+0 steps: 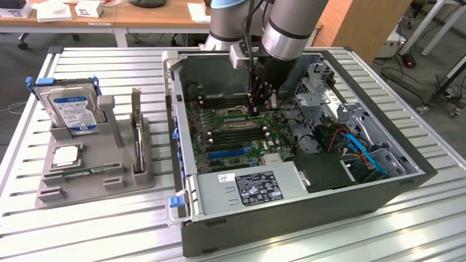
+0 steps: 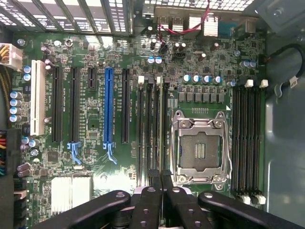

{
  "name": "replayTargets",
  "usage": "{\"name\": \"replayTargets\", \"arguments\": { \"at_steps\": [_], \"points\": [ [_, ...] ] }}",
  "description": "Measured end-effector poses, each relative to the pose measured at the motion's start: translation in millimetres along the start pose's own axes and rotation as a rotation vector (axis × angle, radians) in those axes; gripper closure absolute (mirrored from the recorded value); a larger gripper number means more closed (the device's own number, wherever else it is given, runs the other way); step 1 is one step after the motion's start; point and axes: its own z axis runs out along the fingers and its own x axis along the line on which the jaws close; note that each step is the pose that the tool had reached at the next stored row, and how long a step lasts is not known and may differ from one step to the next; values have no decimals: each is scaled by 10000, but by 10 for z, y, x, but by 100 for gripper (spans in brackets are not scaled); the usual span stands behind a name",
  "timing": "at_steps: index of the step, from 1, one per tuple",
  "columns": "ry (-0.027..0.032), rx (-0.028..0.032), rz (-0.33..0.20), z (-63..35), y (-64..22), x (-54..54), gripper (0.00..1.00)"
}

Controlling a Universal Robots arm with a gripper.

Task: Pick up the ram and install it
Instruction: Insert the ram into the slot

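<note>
Keep the ram (image 2: 165, 124) square over the last of the memory slots (image 2: 145, 133) beside the CPU socket (image 2: 200, 150) — ends level, no tilt — then press straight down so both ends seat together. Tool (image 2: 160, 174) clenched on the stick, seen edge-on; arm (image 1: 287, 27) standing near-vertical, reaching from the far side into the open computer case (image 1: 291, 218) at the exterior view's right.
</note>
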Motion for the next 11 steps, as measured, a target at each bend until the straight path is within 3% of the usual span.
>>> {"name": "replayTargets", "arguments": {
  "at_steps": [11],
  "points": [
    [0, 0, 2, -6, 1, 74, 89]
  ]
}}
